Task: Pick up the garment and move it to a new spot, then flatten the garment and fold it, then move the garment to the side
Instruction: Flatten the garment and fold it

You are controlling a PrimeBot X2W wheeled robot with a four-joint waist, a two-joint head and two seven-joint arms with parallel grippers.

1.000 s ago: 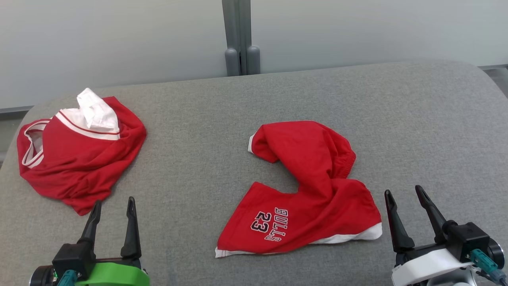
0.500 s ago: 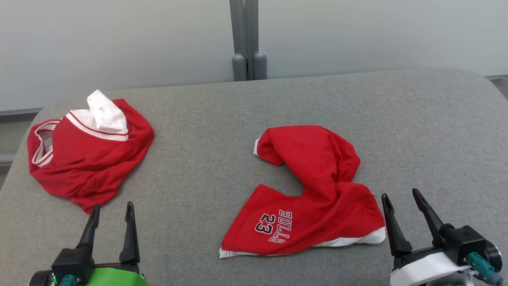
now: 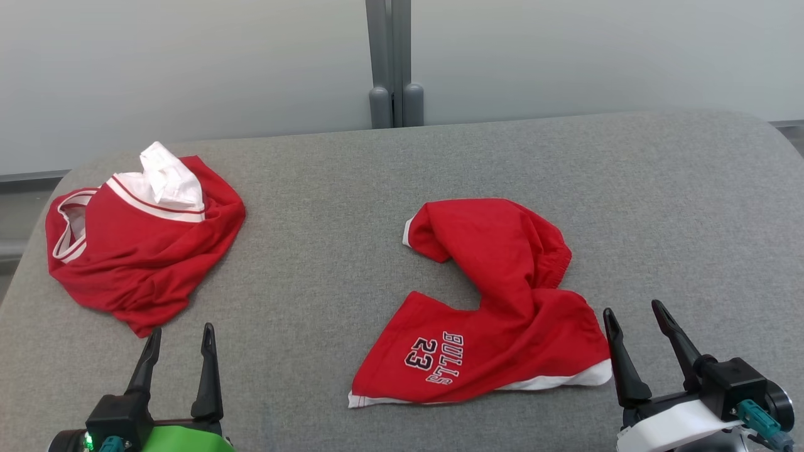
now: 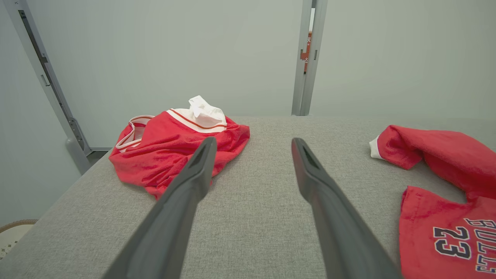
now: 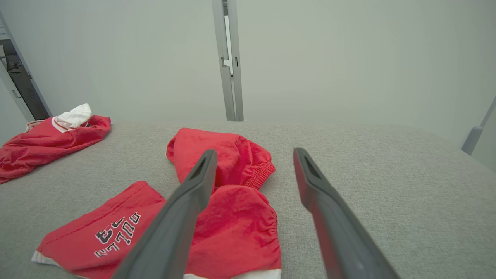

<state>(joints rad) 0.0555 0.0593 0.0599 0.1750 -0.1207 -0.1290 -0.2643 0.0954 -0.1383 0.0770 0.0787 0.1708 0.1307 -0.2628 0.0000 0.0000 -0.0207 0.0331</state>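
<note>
A lab-like room: pale partition panels behind a grey padded table.

Print on crumpled red fabric shorts with white hem trim: "BULLS" and "23", black characters outlined white, on one leg near the hem, lying sideways in head view. Small orange-red sign between grey posts: characters too small to read.

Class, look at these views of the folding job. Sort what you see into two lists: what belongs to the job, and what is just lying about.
Job in hand:
red BULLS 23 shorts, crumpled mid-table, probably the garment meant
left tool and right tool, both open
grey table

Lying about:
red and white jersey, bunched at the table's left
grey post behind
</note>
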